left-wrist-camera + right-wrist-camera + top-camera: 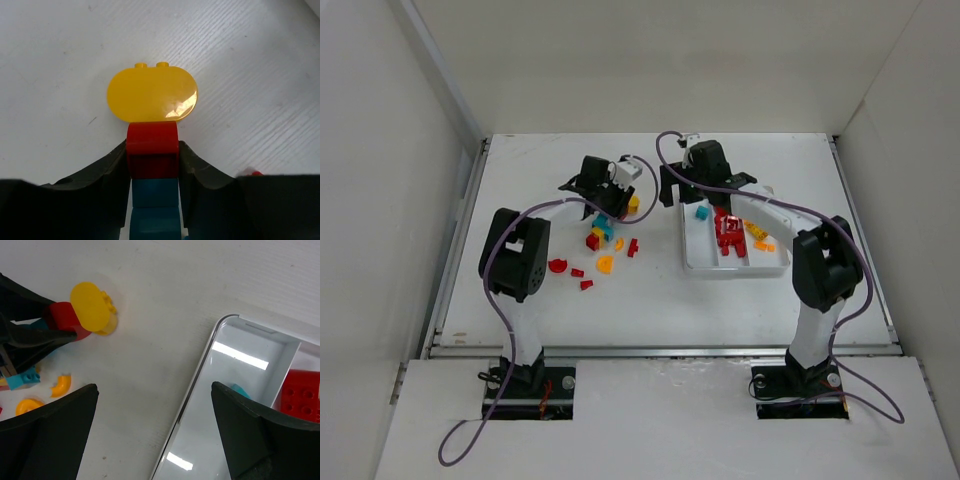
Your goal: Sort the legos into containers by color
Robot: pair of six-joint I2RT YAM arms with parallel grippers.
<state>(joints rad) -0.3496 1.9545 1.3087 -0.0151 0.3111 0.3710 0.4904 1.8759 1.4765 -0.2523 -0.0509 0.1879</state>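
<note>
- Left gripper (152,155), clenched on red brick (152,142); teal brick (155,192) farther back between its fingers, yellow oval (152,95) just beyond the tips.
- Right gripper (154,390), released, jaws spread above tray (200,370) rim; teal lego (239,390) and red lego (302,395) inside, in separate compartments.
- Loose legos (600,255), scattered near left gripper.

Left arm (515,258) is standing with elbow raised high, forearm angling forward, wrist tipping down. Left gripper (152,160) is pinching a red lego (152,145), both fingers (107,175) pressing against its sides. Right arm (825,265) is stretching forward and inward, wrist pointing down. Right gripper (155,390) is hanging with jaws spread wide, nothing between them
</note>
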